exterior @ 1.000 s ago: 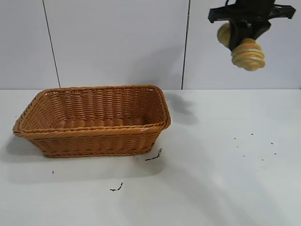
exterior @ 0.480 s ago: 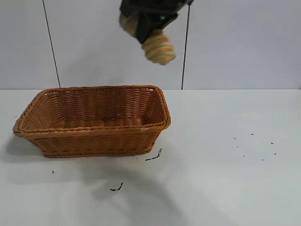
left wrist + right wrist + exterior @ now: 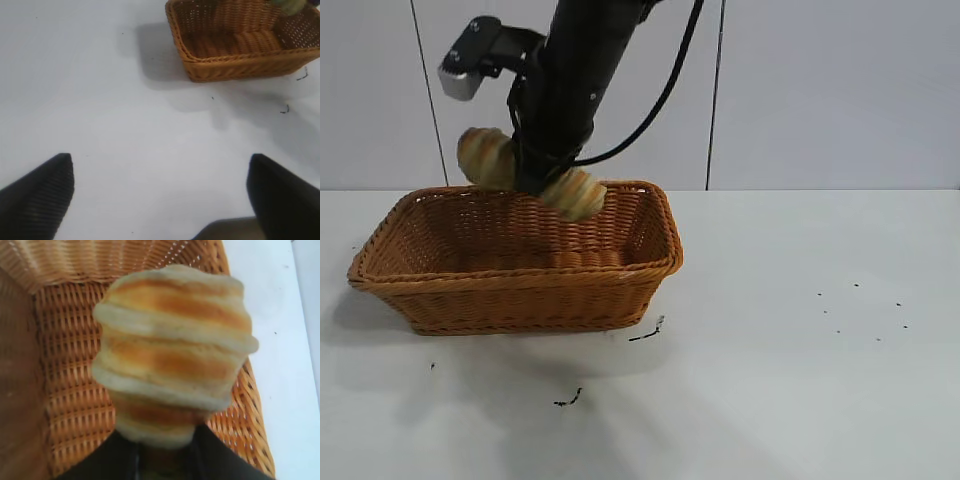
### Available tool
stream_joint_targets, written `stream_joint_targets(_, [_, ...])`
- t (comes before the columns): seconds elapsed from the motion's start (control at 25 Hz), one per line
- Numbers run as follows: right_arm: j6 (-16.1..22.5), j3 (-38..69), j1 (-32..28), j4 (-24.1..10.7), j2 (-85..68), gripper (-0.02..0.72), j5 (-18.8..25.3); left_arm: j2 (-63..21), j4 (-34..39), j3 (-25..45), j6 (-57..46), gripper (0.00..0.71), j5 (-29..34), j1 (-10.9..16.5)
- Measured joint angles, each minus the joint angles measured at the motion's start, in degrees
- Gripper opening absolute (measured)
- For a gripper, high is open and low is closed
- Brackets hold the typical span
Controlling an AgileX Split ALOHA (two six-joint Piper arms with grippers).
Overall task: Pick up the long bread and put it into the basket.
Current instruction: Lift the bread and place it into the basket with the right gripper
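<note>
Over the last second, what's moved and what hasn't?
The right gripper, shut on the long bread, swung from the exterior view's upper right across to the left and down, so the loaf now hangs over the basket. Nothing was released. The basket stayed put.

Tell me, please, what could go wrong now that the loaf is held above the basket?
1. The right hand grips the long bread at its middle, over the back of the basket, near the far rim. Released here, one end might catch that rim and tip out.
2. The loaf hangs tilted above the floor, so a drop may make it bounce or roll.
3. Descending further, the arm might push the light basket.

The left hand waits apart, open.
</note>
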Motion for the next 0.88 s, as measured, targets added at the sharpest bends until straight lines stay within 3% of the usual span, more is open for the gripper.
stream_joint_targets(0.08, [0.0, 0.0, 0.0, 0.73, 0.0, 0.12, -0.31, 0.0, 0.0, 0.0, 0.0, 0.692, 0.0, 0.0])
stream_joint_targets(0.16, [0.4, 0.0, 0.0, 0.92, 0.0, 0.181, -0.44, 0.0, 0.0, 0.0, 0.0, 0.692, 0.0, 0.0])
stream_joint_targets(0.32, [1.85, 0.0, 0.0, 0.92, -0.06, 0.537, -0.46, 0.0, 0.0, 0.0, 0.0, 0.692, 0.0, 0.0])
stream_joint_targets(0.4, [1.85, 0.0, 0.0, 0.95, -0.17, 0.639, -0.46, 0.0, 0.0, 0.0, 0.0, 0.692, 0.0, 0.0])
stream_joint_targets(0.56, [2.21, 0.0, 0.0, 0.95, -1.65, 0.687, -0.54, 0.0, 0.0, 0.0, 0.0, 0.692, 0.0, 0.0])
stream_joint_targets(0.76, [2.84, 0.0, 0.0, 1.3, -4.55, 0.689, -0.12, 0.0, 0.0, 0.0, 0.0, 0.692, 0.0, 0.0])
stream_joint_targets(0.88, [6.13, 0.0, 0.0, 1.98, -6.86, 0.69, 1.23, 0.0, 0.0, 0.0, 0.0, 0.692, 0.0, 0.0])
